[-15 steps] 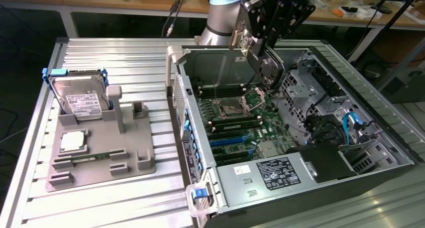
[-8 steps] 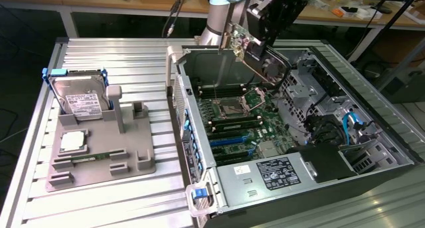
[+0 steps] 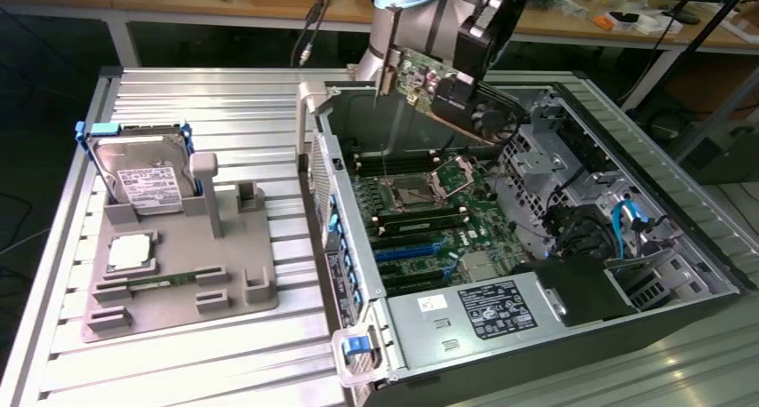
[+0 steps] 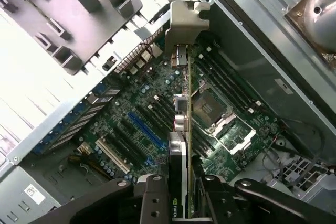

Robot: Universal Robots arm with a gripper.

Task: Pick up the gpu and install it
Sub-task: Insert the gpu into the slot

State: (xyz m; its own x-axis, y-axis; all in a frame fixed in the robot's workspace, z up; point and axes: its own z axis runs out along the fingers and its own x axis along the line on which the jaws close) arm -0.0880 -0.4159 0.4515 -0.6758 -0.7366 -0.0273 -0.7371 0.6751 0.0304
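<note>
hand: my hand (image 4: pixel 181 195) is clamped on the gpu (image 3: pixel 442 89)
done: pickup, card in the air above the open computer case (image 3: pixel 355 203)
left: seating it in the motherboard (image 3: pixel 433 216)

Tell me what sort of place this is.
Probably a robotics lab bench for computer assembly: an open computer case lies on a ribbed metal table, a grey fixture holds a hard drive, and the tool grips the gpu above the case.
</note>
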